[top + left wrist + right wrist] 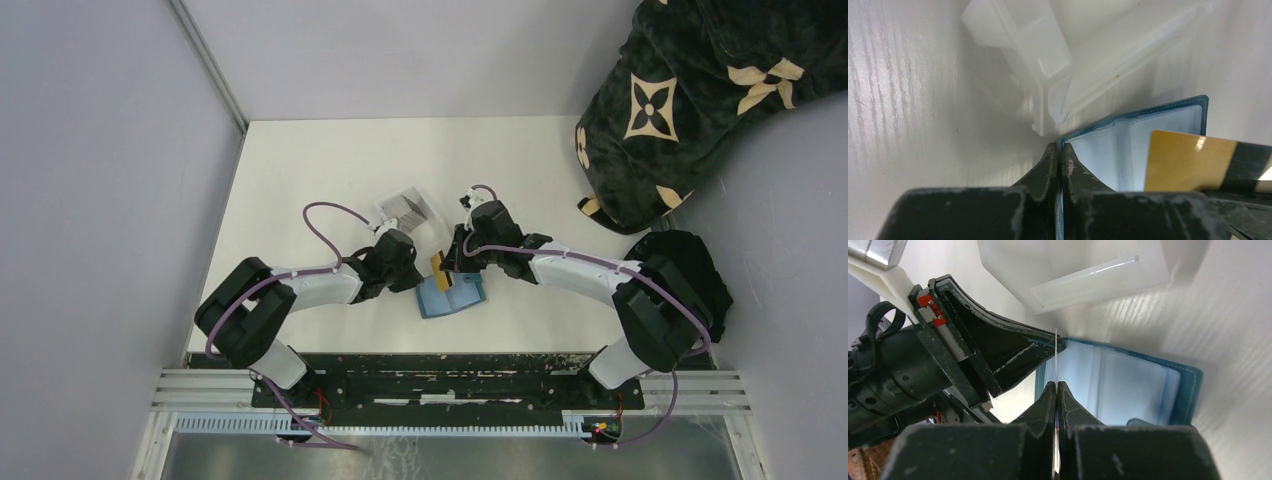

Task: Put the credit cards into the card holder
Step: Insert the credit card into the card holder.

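Card holder (455,297): lies open and flat on the white table (330,170), pale blue pockets facing up, just ahead of the two arm bases and between the two wrists.

Left gripper (1058,152): reaches in from the card holder's left side. Clenched tight on its teal left edge near the far corner, with a strip of teal showing between the fingers in the left wrist view.

Right gripper (1056,387): comes in from the card holder's far right side. Jaws pressed together on the gold card (1188,162), gripping it by one end.

Gold card: stands on edge over the far left part of the card holder, above the open pockets and close beside the left gripper's fingertips. Shows only as a thin line in the right wrist view, running from the fingers toward the card holder's left edge. Cannot tell whether its lower edge touches a pocket or hangs just above one.

Clear tray (1013,30): sits just beyond the card holder's far left corner, nearly touching it in the left wrist view. Holds a small stack of grey cards (404,208), apart from the card holder.

Dark cloth (690,100) with tan flower shapes: bunched well beyond the card holder to the far right, at the table's corner.
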Available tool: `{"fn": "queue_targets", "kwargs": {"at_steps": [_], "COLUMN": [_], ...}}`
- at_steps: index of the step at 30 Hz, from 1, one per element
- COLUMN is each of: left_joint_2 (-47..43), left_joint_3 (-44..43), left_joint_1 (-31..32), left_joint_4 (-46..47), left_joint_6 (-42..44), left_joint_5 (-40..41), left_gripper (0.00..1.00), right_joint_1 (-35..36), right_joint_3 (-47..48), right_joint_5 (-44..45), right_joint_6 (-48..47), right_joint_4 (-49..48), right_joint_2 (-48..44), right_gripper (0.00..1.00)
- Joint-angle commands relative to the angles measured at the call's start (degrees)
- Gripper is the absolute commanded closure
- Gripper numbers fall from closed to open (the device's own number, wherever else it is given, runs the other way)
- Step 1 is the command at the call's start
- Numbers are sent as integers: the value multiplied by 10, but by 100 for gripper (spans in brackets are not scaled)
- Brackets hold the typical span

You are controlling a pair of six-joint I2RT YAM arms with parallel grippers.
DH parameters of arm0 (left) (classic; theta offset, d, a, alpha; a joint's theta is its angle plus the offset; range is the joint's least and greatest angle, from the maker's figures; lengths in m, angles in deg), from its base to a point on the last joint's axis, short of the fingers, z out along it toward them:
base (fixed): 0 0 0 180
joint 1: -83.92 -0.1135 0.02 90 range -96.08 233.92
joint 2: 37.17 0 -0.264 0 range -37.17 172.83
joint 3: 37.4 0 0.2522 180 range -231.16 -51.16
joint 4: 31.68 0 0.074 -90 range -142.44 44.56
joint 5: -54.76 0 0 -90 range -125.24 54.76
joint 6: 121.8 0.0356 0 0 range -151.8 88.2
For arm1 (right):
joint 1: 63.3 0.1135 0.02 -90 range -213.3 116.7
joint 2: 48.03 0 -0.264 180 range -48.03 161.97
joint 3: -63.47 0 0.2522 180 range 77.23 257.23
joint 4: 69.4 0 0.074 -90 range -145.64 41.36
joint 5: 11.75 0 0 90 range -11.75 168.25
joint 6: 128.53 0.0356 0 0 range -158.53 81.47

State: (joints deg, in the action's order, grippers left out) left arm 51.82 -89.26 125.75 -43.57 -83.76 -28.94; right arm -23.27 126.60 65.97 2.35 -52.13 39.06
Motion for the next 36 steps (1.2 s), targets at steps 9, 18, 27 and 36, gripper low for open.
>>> {"fn": "queue_targets", "kwargs": {"at_steps": [9, 18, 27, 36], "left_joint_2": [15, 25, 25, 22], "left_joint_3": [-19, -26, -23, -18], "left_joint_1": [-2, -2, -1, -2], "left_joint_4": [-1, -3, -4, -3], "left_joint_6": [41, 48, 48, 46], "left_joint_5": [17, 14, 13, 13], "left_gripper": [97, 97, 97, 97], "right_joint_1": [2, -12, -30, -32], "right_joint_3": [-32, -81, -107, -116], "right_joint_5": [-52, -40, -39, -45], "right_joint_6": [31, 28, 28, 33], "right_joint_4": [-111, -129, -136, -142], "right_joint_2": [58, 35, 16, 14], "right_gripper": [99, 99, 99, 99]}}
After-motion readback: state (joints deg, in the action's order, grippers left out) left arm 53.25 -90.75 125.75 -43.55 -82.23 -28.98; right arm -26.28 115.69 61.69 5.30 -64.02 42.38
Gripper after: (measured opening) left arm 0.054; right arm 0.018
